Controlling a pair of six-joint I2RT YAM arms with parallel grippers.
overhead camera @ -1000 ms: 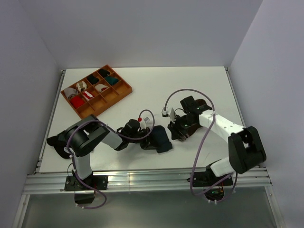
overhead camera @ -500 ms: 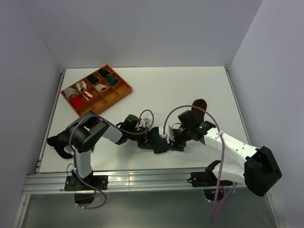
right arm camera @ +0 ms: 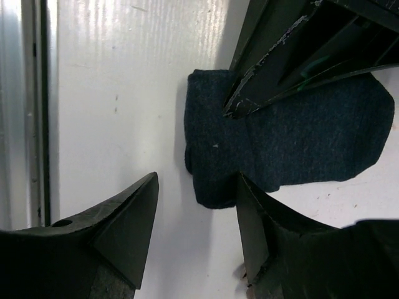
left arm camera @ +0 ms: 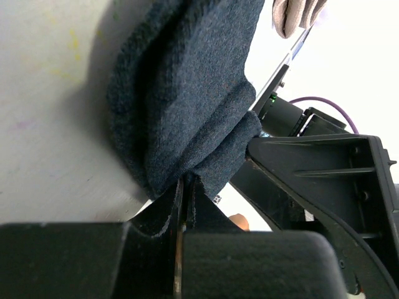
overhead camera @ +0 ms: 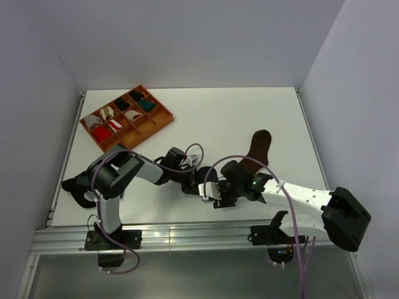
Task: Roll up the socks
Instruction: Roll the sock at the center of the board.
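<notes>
Left end effector (left arm camera: 185,194) is clamped on the bunched navy sock (left arm camera: 187,93) at the overhead frame's lower centre, the right end effector (right arm camera: 196,180) spread open astride its edge; rolling is judged begun, a closing right-side pinch being needed next.

The left arm (overhead camera: 124,177) is lying folded low, its forearm pointing rightward. The left gripper (left arm camera: 185,198) is pinching a fold of the navy sock (left arm camera: 187,93), fingers pressed together. The right arm (overhead camera: 299,199) is lying stretched low, pointing leftward. The right gripper (right arm camera: 194,233) is standing parted, one finger overlapping the sock's edge, tips facing the left gripper.
</notes>
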